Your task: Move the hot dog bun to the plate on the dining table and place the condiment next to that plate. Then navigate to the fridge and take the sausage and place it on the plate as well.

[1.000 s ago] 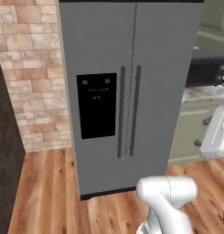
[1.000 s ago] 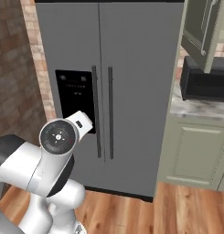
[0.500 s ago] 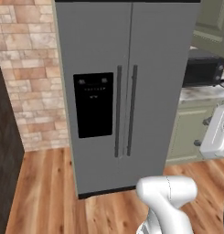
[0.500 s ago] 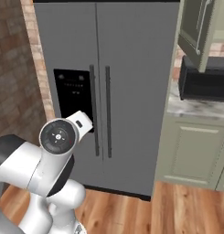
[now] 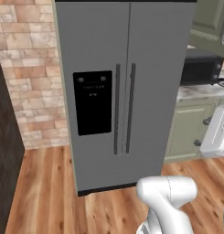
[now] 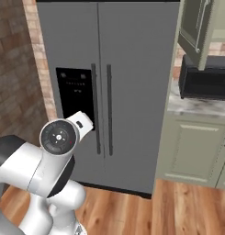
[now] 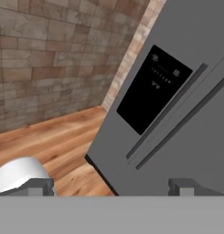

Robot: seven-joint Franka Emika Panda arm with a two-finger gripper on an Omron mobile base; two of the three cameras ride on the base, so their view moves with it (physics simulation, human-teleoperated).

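The fridge (image 5: 122, 91) fills the wall ahead of the robot, tall and grey, both doors closed, with the black dispenser panel (image 5: 92, 102) set into the left door and the two long dark handles (image 5: 124, 109) running side by side down the middle seam. From where the base stands, squared up to it, this looks like the fetching leg of the job: the sausage would be somewhere behind those doors, so I can't say which shelf or drawer holds it. A brick wall (image 5: 31, 68) runs off to the left, and on the right pale green cabinets (image 6: 192, 151) carry a marble worktop (image 6: 196, 106) with a dark microwave (image 6: 206, 82) on it. The wooden floor (image 5: 49, 192) is bare up to the fridge's foot. The arm (image 6: 45, 174) is folded low in front of the base, hand tilted toward the fridge. The gripper (image 7: 111, 185) has its jaws spread as wide as they go, with nothing between them, which suits reaching for a door handle next.
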